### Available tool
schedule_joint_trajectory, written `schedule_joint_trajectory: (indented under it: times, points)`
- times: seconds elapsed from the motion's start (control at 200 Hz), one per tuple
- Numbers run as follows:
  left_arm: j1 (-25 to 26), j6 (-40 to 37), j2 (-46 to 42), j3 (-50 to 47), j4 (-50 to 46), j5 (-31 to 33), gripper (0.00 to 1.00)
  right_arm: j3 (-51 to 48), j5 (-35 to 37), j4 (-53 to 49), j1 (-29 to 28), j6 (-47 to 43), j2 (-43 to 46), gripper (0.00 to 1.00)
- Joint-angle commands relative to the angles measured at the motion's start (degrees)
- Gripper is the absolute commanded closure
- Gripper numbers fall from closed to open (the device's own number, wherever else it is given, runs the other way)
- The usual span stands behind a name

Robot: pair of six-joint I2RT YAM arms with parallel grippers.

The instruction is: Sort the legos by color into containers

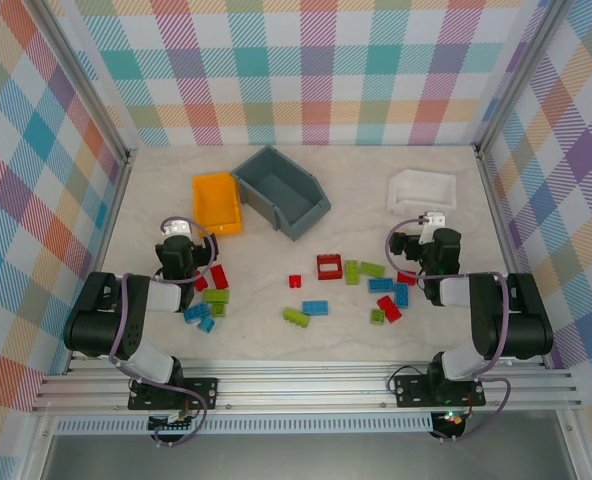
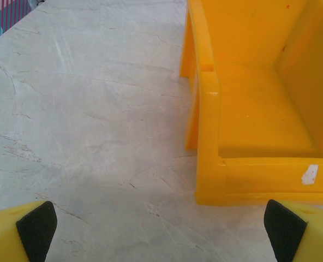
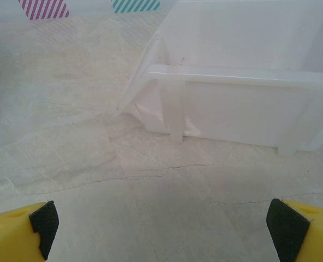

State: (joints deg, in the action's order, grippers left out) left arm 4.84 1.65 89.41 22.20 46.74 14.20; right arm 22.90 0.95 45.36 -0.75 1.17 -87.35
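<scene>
Nothing sorted yet by the look of it: the orange bin (image 1: 218, 203), grey bin (image 1: 279, 190) and white bin (image 1: 423, 190) all read empty from above, and every visible brick lies loose on the table (image 1: 266, 258). The bricks (image 1: 315, 307) sit in two loose groups near the front, a small bunch right beside the left arm and a wider scatter from the middle across to the right arm, with red, blue and green mixed in both. The left gripper (image 2: 160, 234) has its jaws spread wide with nothing between them but bare table, and it faces the near corner of the orange bin just ahead and to its right. The right gripper (image 3: 164, 232) is equally wide and empty, pointed at the front wall of the white bin a little ahead. Judged from this, the whole job is left: each brick needs a pick and a drop, and no colour has a bin assigned so far. In the left wrist view the orange bin is cut off at the right and top edges. In the right wrist view only part of the inside of the white bin can be seen past its front wall. From above, the fingers of both grippers are only partly hidden under the wrist cameras. A red brick (image 1: 406, 277) is partly tucked under the right arm, and the exact brick count is hard to call.
</scene>
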Motion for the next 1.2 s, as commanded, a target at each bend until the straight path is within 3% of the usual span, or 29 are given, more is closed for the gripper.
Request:
schedule_joint_trajectory:
  times: [0.0,0.305,0.36,0.415,0.47,0.54,0.58,0.62,0.715,0.765,0.81,0.955,1.095,1.195]
  points:
    - [0.3,-0.9,0.1,0.4,2.0,0.8,0.0,1.1,-1.1,0.4,0.3,-0.5,-0.2,0.0]
    - [0.3,-0.9,0.1,0.5,2.0,0.7,0.0,0.8,-1.0,1.0,0.3,-0.5,0.1,0.0]
    - [0.8,-1.5,-3.1,-0.5,2.0,1.1,0.0,1.3,1.1,-3.6,0.1,-0.1,4.8,0.0]
    - [3.2,-1.4,-12.6,1.5,-10.5,7.4,0.0,3.4,5.3,-13.7,-0.9,0.5,12.9,0.0]
    - [4.5,0.4,-21.1,5.5,-23.2,9.9,0.0,5.0,6.3,-19.1,-1.7,0.6,21.7,0.0]
    - [8.2,2.2,-29.7,10.2,-33.7,15.8,0.0,9.1,10.0,-27.8,-3.7,1.9,32.6,0.0]
    - [9.6,5.1,-32.6,13.2,-38.6,17.8,0.0,13.3,11.5,-34.9,-3.9,5.8,36.3,0.0]
    - [9.7,13.2,-33.5,18.2,-47.9,18.8,0.0,18.6,13.5,-44.1,-3.8,11.9,37.7,0.0]
    - [9.3,32.6,-31.1,33.6,-75.0,11.9,0.0,30.0,18.3,-70.7,-3.7,32.9,35.8,0.0]
    - [7.3,34.9,-28.7,35.8,-75.4,3.2,0.0,32.6,15.1,-75.5,-2.5,33.8,34.2,0.0]
    - [5.3,36.1,-24.8,39.5,-77.3,-4.3,0.0,35.4,11.6,-78.6,-2.4,32.0,32.1,0.07]
    - [5.6,34.9,-11.2,53.1,-86.5,-15.7,0.0,43.4,5.4,-86.8,-2.2,33.4,24.3,0.11]
    - [8.6,35.0,-4.1,59.3,-88.4,-17.5,0.03,52.7,3.6,-94.2,-0.3,38.9,12.7,0.14]
    - [11.0,36.3,-2.2,59.9,-87.5,-17.7,0.06,55.6,1.8,-93.0,2.0,44.3,6.3,0.17]
